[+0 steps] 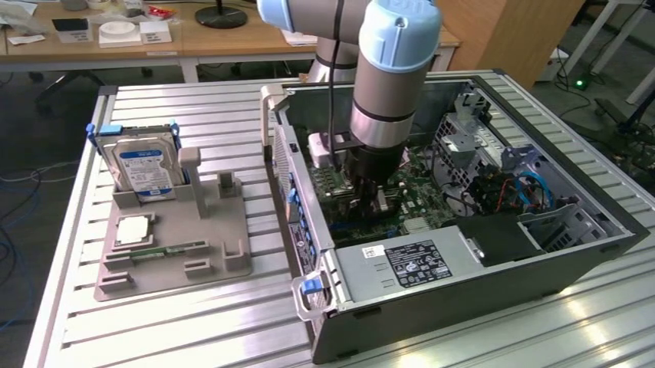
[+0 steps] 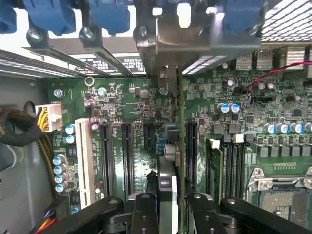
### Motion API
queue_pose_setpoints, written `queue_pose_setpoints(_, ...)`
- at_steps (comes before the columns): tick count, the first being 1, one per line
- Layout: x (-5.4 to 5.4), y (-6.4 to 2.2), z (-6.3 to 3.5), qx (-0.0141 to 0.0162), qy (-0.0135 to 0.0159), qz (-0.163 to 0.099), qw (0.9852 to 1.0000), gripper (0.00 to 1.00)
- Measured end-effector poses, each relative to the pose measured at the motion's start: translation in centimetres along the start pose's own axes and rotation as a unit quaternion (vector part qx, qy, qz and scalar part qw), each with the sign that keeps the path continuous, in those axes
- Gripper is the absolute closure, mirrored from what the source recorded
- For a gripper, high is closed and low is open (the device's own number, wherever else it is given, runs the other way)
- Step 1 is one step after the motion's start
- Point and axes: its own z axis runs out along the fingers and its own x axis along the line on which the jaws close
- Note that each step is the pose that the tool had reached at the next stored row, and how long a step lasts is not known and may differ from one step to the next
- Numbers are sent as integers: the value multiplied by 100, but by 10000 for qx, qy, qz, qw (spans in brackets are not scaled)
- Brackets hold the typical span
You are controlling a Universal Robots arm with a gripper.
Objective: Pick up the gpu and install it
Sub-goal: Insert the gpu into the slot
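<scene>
Nearest the wrist camera, the dark fingers [image 2: 146, 212] were closed on the gpu [image 2: 171, 146], which stood edge-on between them, its thin green board running straight ahead from the fingers to the silver end bracket [image 2: 168, 44] at the rear wall of the case. The gripper [image 2: 168, 214] held the card upright over the motherboard [image 2: 131, 107], in line with the row of long black expansion slots [image 2: 127, 151] that lay just beside the fingers on one side; the memory slots [image 2: 229, 161] lay close on the other side, with the bare processor socket [image 2: 282, 195] beyond them. Whether the card's lower edge had seated in a slot could not be told. In the exterior view, the arm [image 1: 394, 77] reached down into the open computer case [image 1: 450, 253], and the gripper [image 1: 358, 195] sat low among the boards. Well apart from the fingers, toward the exterior view's left, a grey holder [image 1: 174, 253] on the desk [image 1: 205, 322] carried a hard drive [image 1: 146, 170] with a blue-white label.
</scene>
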Motion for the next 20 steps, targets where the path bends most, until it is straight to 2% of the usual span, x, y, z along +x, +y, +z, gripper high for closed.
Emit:
queue_pose_setpoints(9,0,5,15,-1,0,2,10000,72)
queue_pose_setpoints(10,-4,10,31,4,-22,7,10000,72)
queue_pose_setpoints(11,-4,9,26,4,-14,7,10000,71)
queue_pose_setpoints(12,-2,7,15,0,-3,5,10000,71)
queue_pose_setpoints(13,-1,4,7,0,-4,2,10000,65)
queue_pose_setpoints(14,0,4,-11,1,-2,2,10000,65)
queue_pose_setpoints(20,-4,-7,-178,42,-4,1,10000,65)
